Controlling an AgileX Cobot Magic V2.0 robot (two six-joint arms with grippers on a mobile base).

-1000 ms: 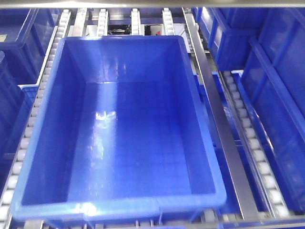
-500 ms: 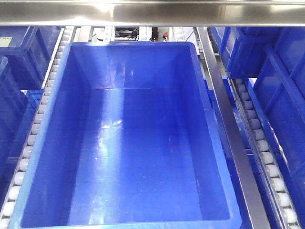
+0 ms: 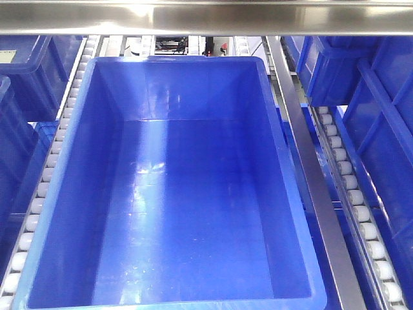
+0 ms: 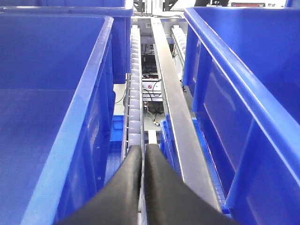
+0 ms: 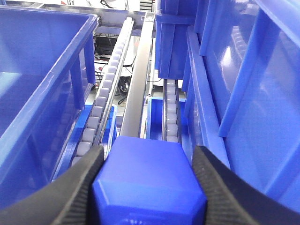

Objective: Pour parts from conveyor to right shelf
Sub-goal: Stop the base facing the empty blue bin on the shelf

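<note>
Large blue bin (image 3: 84, 194), front view: it is set lengthwise in the middle lane of the shelf, open side up, and its glossy floor is seen from wall to wall with light reflected on it. A left roller track (image 3: 40, 190) is seen just beside its left rim. A steel rail (image 3: 310, 181) runs just beside its right rim, and a right roller track (image 3: 352, 187) lies beyond that rail. A steel crossbar (image 3: 206, 18) spans the top of the view, above the bin's far end. Further blue bins are placed in the side lanes, to the left (image 3: 26, 64) and to the right (image 3: 387, 97).

Left wrist view: the left gripper (image 4: 143, 150) is clenched, its two black fingers pressed together with nothing seen between them. It is positioned over a line of rollers (image 4: 134, 93), in the gap between two blue bin walls (image 4: 89, 140) (image 4: 225, 103).

Right wrist view: the right gripper (image 5: 149, 151) is closed around a blue block (image 5: 150, 187), which is held between both black fingers. Whether this block is part of a bin cannot be told.
</note>
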